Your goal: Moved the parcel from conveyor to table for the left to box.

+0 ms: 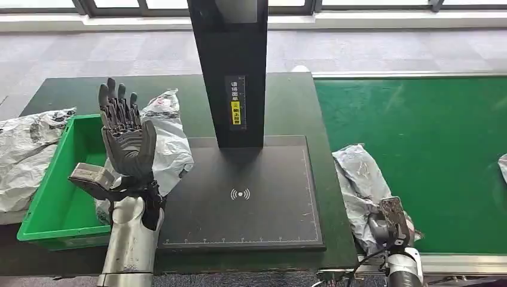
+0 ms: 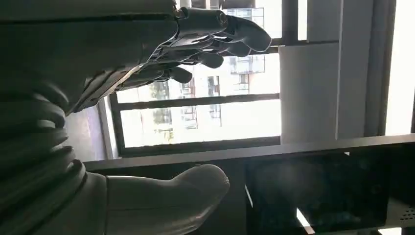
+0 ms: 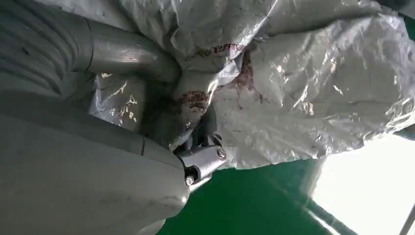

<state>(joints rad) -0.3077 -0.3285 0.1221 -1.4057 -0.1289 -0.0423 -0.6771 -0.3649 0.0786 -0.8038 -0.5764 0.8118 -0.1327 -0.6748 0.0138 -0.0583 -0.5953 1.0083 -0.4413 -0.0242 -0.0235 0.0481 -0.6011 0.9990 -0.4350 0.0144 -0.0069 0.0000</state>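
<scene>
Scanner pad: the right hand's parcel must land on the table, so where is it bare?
The scanner pad is bare from its black post to the front ruler edge. Its left edge is crowded by a parcel and the raised left hand. The right hand grips its parcel on the conveyor.

Silver arms, dark jointed hands

The left hand (image 1: 127, 139) has black ribbed fingers and a grey thumb on a silver forearm; the right hand (image 1: 391, 224) shows grey metal, screws and black cables.
</scene>
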